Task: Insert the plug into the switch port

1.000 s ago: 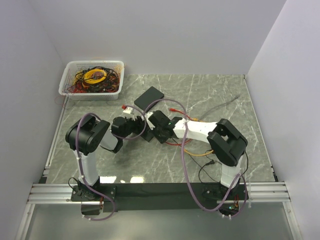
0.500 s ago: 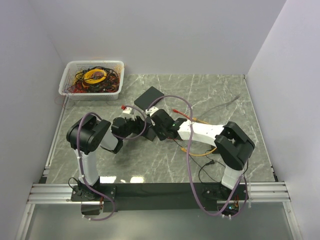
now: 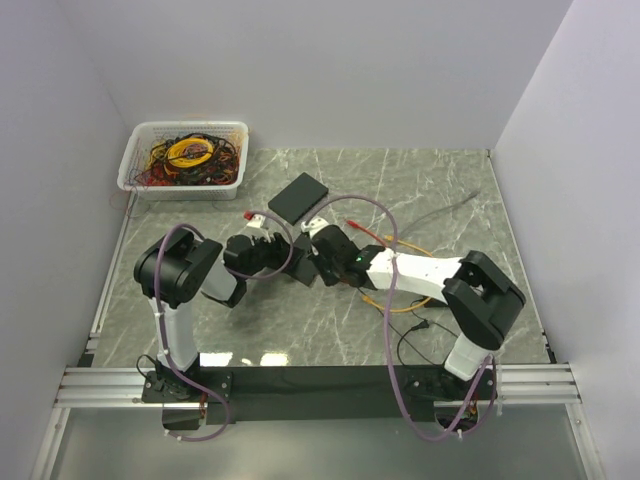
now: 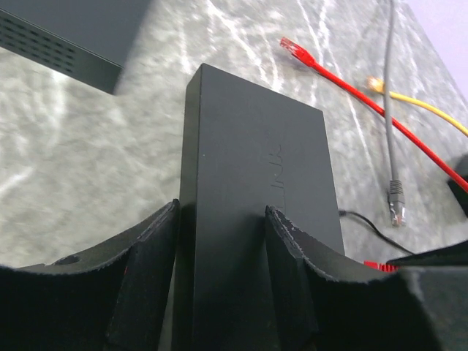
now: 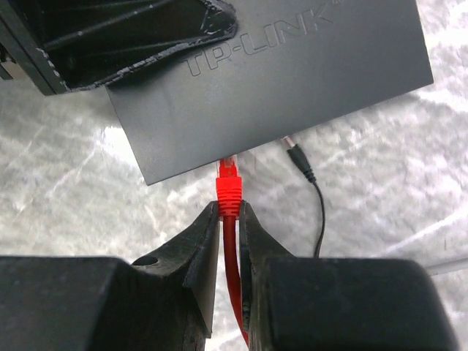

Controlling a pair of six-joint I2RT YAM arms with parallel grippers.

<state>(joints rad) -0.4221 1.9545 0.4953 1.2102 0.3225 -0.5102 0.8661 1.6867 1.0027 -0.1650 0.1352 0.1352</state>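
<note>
The left end effector [image 4: 219, 227] is around the black switch [image 4: 256, 168], which lies on the bench [image 4: 73, 161]. The right end effector [image 5: 229, 219] grips the red plug [image 5: 228, 186] by its rear. The plug's tip meets the switch's edge; whether it is seated cannot be told.

Bright, even overhead light; pale glare streaks the grey marbled tabletop [image 4: 58, 168]; the far black vented box [image 4: 66, 33] looks blurred.
</note>
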